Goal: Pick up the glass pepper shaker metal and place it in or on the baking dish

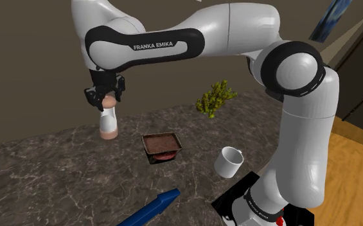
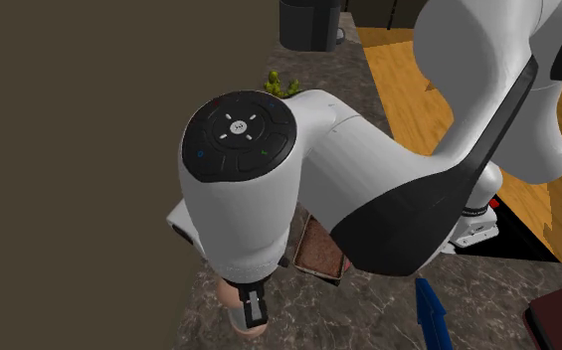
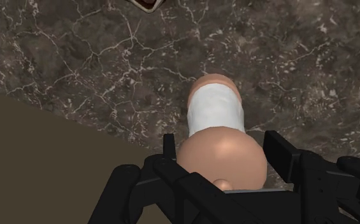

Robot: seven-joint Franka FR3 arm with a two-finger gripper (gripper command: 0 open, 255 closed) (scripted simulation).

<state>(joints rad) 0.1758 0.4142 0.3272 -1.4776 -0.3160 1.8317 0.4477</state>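
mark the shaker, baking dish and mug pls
shaker (image 1: 108, 120), shoulder view, white middle band
baking dish (image 1: 160, 135), shoulder view, far rim
mug (image 1: 226, 165), shoulder view, outer wall

This looks like a kitchen in a home. The desk (image 1: 58, 173) is dark with white veins, like stone — the kind of top a kitchen has. On it sit a white mug (image 1: 228, 162), a small brown baking dish (image 1: 161, 135) and a leafy green plant (image 1: 215, 97). Beside the desk the floor (image 1: 360, 180) is warm wood boards — and the wall (image 1: 26, 64) behind is plain brown.
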